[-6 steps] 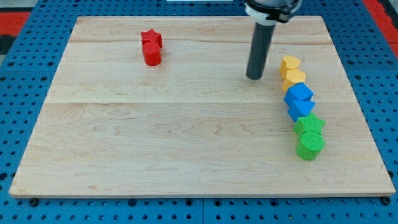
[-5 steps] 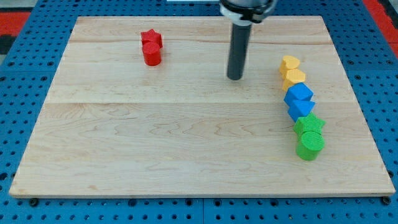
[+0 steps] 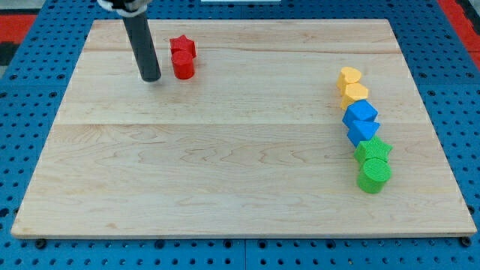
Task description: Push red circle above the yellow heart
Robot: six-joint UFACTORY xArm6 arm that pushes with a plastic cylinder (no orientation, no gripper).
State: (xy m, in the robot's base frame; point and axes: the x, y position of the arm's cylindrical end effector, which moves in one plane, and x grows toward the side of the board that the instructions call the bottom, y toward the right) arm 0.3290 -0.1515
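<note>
Since the earlier frames my tip (image 3: 151, 77) had travelled a long way across the board, from just left of the yellow blocks over to the view's upper left. None of the blocks had shifted in that time. The rod carried no fingers to open or close; it ended plainly in the tip, which rested on the wooden board (image 3: 225, 165).

The tip stood just to the view's left of the red circle (image 3: 184, 67), close beside it, though I could not tell whether the two were touching. The red circle sat in the upper left part of the board, with the red star (image 3: 182, 46) touching it on the side toward the view's top.

Well apart from these, along the view's right side, the other six blocks lay in a slightly slanted column, each touching the next. At its top was the yellow heart (image 3: 349, 76), and just below it another yellow block (image 3: 355, 93), whose shape I could not make out for certain. Below those came a blue block (image 3: 361, 113) and a second blue block (image 3: 364, 132), then the green star (image 3: 373, 151) and, lowest, the green circle (image 3: 373, 176). The red circle was far to the view's left of the yellow heart and only slightly higher in the view.
</note>
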